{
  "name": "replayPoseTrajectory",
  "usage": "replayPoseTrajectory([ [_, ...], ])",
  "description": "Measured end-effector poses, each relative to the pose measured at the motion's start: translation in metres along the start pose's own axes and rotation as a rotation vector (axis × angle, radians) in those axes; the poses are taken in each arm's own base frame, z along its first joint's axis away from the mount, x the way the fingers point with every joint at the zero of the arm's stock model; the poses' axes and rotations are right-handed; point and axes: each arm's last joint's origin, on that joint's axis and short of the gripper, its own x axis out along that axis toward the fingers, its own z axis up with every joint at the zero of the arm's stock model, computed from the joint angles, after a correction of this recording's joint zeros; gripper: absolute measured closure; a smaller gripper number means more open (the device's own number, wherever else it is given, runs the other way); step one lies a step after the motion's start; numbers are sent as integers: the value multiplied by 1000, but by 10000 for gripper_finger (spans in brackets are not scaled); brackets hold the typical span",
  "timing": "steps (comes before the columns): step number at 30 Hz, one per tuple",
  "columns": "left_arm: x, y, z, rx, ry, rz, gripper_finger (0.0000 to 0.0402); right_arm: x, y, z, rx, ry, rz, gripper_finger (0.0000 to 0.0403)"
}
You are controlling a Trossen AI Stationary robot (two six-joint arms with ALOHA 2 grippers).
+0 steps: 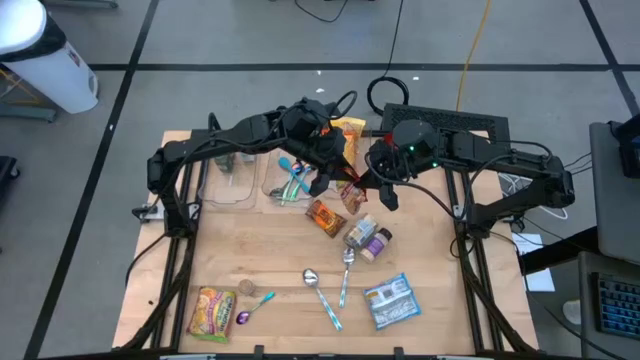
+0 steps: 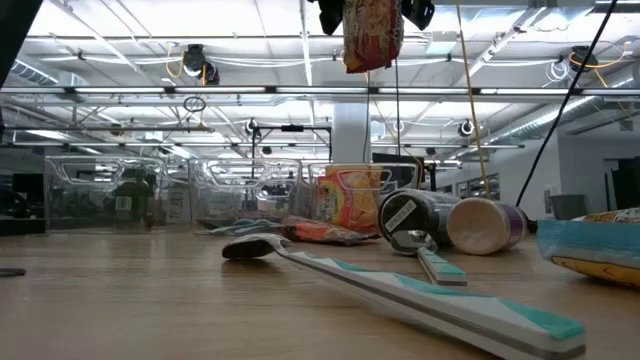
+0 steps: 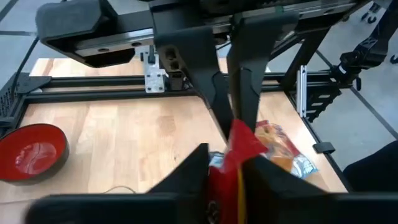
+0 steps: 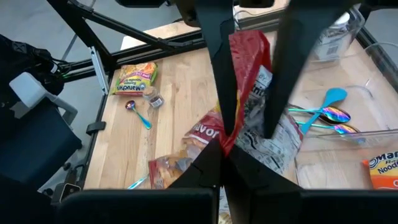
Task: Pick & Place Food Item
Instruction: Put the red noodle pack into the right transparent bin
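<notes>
Left gripper (image 3: 229, 163) is the tool now engaging: its fingers stand close on either side of a red snack packet (image 2: 372, 35) and are still closing on it, though the contact is only partly visible in its own wrist view. Right gripper (image 4: 225, 148) is closed tight on the same packet, pinching it from the opposite direction. Both grippers meet just above centre in the high view, over the table (image 1: 250, 250), and the packet sits directly between the two sets of fingers. In the low view it hangs at the top centre of the frame, well clear of the tabletop and of the spoons and jars lying below. Judged from this, the step in hand is a handover between arms. To do it well, the left fingers should seat squarely across the packet's flat faces and be seen to hold before the right fingers let go; a soft, crinkled packet can slip or fold if gripped only at an edge. Neither arm should pull until one has released, since a tug from both ends could tear the wrapper. Clear containers (image 1: 235, 175) sit left of centre in the upper half of the high view, near the left arm — a likely destination, but the pictures do not confirm it.
</notes>
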Motion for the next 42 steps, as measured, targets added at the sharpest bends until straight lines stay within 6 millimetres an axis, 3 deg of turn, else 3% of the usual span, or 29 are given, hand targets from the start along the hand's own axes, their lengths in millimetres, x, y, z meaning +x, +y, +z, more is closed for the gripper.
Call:
replayPoseTrajectory([
  [4, -1, 1, 0, -2, -1, -3, 388, 0, 0, 0, 0, -1, -4, 403],
  [11, -1, 2, 0, 0, 0, 2, 394, 0, 0, 0, 18, -1, -3, 388],
  [16, -1, 2, 0, -4, 2, 15, 394, -3, -4, 0, 42, 1, -15, 339],
  [23, -8, 11, -1, -61, -6, 41, 394, -23, -14, 2, 94, -53, -58, 259],
  [30, -31, 43, 0, -247, -71, 186, 394, -56, -20, 4, 106, -144, -114, 223],
  [36, -48, 74, -5, -469, -139, 386, 394, -69, -22, 3, 131, -188, -185, 221],
  [42, -34, 94, -16, -643, -166, 450, 394, -62, -27, -6, 149, -163, -240, 228],
])
